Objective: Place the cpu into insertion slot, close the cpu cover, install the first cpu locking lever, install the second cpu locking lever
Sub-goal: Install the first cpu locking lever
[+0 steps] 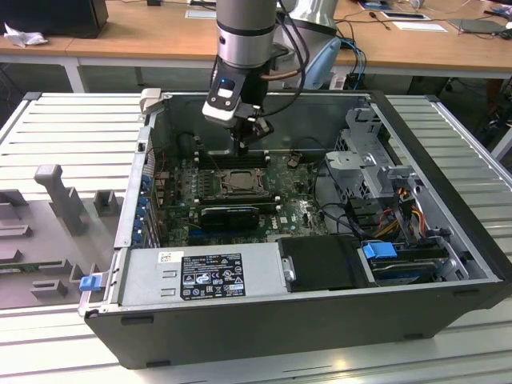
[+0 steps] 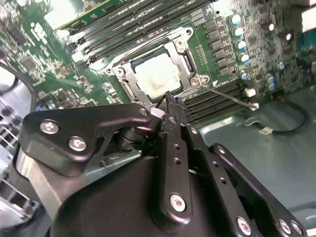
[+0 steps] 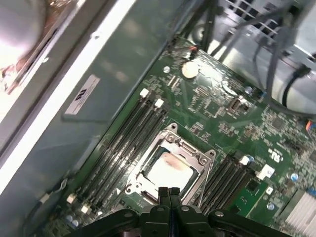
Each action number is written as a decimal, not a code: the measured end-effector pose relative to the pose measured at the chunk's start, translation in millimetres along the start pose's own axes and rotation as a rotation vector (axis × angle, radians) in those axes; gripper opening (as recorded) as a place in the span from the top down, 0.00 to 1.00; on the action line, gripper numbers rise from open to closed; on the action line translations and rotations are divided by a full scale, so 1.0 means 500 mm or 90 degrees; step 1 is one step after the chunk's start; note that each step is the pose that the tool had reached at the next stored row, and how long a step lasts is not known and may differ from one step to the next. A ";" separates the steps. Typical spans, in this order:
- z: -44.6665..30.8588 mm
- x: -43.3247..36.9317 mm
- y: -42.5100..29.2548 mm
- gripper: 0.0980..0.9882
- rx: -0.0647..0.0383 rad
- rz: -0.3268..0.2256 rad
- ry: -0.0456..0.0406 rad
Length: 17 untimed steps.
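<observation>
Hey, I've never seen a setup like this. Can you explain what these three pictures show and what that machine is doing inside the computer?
The machine is a robot arm with a two-fingered gripper at its end. The exterior view comes from a camera off the arm. It shows the arm reaching down into an open computer case lying on a ribbed grey table. The two wrist views come from cameras riding on the arm, looking past the gripper at the green circuit board. On the board sits the pale square cpu, with the cpu cover, a metal frame, lying flat around it. A thin locking lever sticks out beside it. The gripper is shut, holds nothing, and is close over the cover's edge.
</observation>
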State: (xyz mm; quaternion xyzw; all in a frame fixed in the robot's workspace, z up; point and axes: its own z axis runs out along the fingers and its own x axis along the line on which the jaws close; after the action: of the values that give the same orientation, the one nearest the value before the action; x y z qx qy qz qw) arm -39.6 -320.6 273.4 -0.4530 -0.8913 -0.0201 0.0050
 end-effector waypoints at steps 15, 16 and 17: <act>0.004 0.001 -0.001 0.99 0.005 -0.179 0.0055; 0.005 0.001 -0.001 0.99 0.005 -0.192 0.0058; 0.005 0.001 -0.001 0.99 0.005 -0.212 0.0063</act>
State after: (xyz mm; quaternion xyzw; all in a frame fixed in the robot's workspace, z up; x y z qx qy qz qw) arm -40.2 -320.6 271.1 -0.2988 -0.9541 -0.0192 0.0078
